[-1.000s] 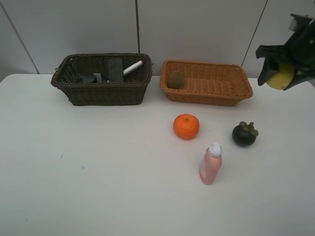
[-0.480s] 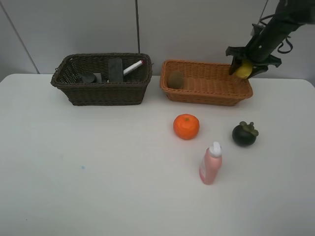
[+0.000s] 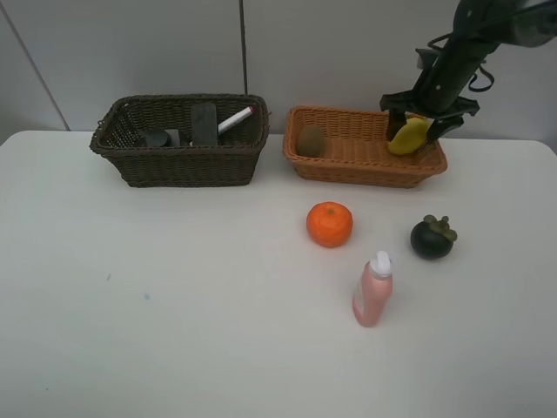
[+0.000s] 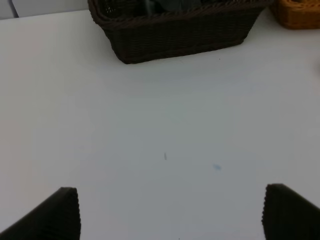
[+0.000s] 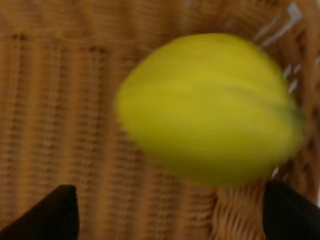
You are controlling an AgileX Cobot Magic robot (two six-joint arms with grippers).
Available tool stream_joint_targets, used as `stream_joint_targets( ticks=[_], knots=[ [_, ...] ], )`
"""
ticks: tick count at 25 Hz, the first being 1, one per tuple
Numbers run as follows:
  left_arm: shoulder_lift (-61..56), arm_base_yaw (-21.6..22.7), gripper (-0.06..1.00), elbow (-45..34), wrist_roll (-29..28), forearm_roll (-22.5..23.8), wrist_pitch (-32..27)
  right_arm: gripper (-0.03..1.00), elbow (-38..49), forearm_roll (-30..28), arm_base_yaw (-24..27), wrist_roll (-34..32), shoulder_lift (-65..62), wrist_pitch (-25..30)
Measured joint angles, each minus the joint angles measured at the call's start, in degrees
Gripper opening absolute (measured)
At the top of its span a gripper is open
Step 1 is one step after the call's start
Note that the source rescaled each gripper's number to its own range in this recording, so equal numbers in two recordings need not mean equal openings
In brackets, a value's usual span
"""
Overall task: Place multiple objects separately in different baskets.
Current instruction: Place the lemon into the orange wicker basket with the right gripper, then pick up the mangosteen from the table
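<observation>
My right gripper (image 3: 424, 116) is open over the right end of the light orange-tan basket (image 3: 365, 171). The yellow lemon (image 3: 408, 135) is just below it inside that basket; in the right wrist view the lemon (image 5: 207, 107) is blurred against the weave (image 5: 60, 125), free of the spread fingers. A kiwi (image 3: 311, 140) lies at the basket's left end. The dark brown basket (image 3: 178, 165) holds the black eraser (image 3: 204, 123), white-pink marker (image 3: 235, 119) and dark green pump bottle (image 3: 161, 138). The orange (image 3: 329, 224), mangosteen (image 3: 432, 237) and pink bottle (image 3: 372, 292) are on the table. My left gripper (image 4: 170, 215) is open, empty, above bare table.
The white table ends at a grey panelled wall behind the baskets. The left wrist view shows the dark basket's front wall (image 4: 175, 32) and a corner of the light basket (image 4: 300, 12). The pink bottle stands upright between the orange and the mangosteen, nearer the front.
My right gripper moved left from the table's right side to above the light basket, carrying the lemon. The lemon now sits lower, out of the opened fingers.
</observation>
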State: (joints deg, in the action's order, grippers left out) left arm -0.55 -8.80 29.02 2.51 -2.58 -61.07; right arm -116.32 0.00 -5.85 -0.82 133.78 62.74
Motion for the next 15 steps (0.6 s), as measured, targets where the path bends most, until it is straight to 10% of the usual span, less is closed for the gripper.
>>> stream_joint_targets(
  ticks=[9,15],
  knots=[
    [0.0,0.0,0.95,0.0,0.0,0.0,0.0,0.80,3.5,2.1,0.1,-2.0,-10.7,6.6],
    [0.0,0.0,0.95,0.0,0.0,0.0,0.0,0.80,23.2,2.9,0.1,-3.0,-24.0,6.8]
  ],
)
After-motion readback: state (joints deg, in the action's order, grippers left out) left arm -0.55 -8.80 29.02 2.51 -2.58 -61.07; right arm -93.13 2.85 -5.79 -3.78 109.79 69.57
